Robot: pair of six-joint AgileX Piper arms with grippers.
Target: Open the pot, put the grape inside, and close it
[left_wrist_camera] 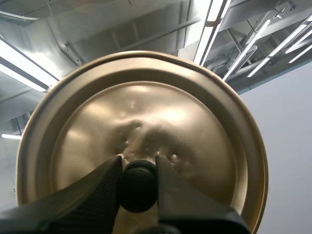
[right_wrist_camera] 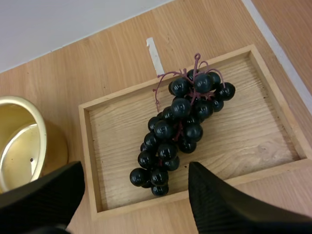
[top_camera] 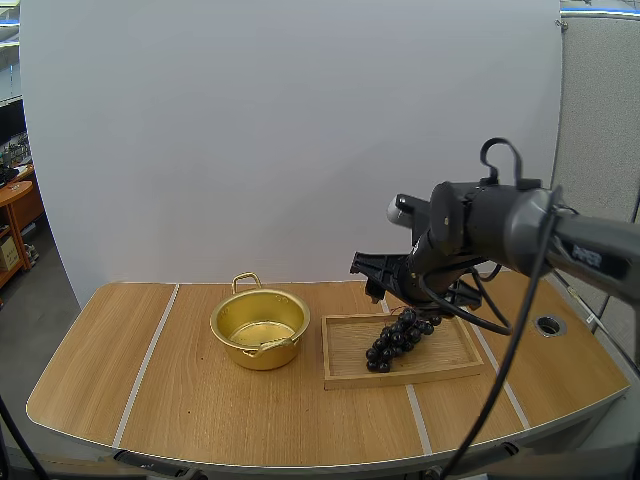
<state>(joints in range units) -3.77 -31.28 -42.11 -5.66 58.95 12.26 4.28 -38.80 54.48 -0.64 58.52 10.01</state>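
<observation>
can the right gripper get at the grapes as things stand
Probably yes: the right gripper hangs open right above the bunch of grapes in the wooden tray, with nothing between them.

Gold pot [top_camera: 262, 355] open; lid [left_wrist_camera: 141, 112] aloft; dark grapes [top_camera: 400, 338] lying in tray [top_camera: 350, 355].

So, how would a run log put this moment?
left gripper: holding lid | right gripper: open over grapes in tray | pot: open

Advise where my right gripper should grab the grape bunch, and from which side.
Probably straight down from above, since the walls of the wooden tray block a side approach. The grape bunch lies flat and slanted, so pinch across its thicker end just below the stem, with the open right gripper straddling its narrow width.
</observation>
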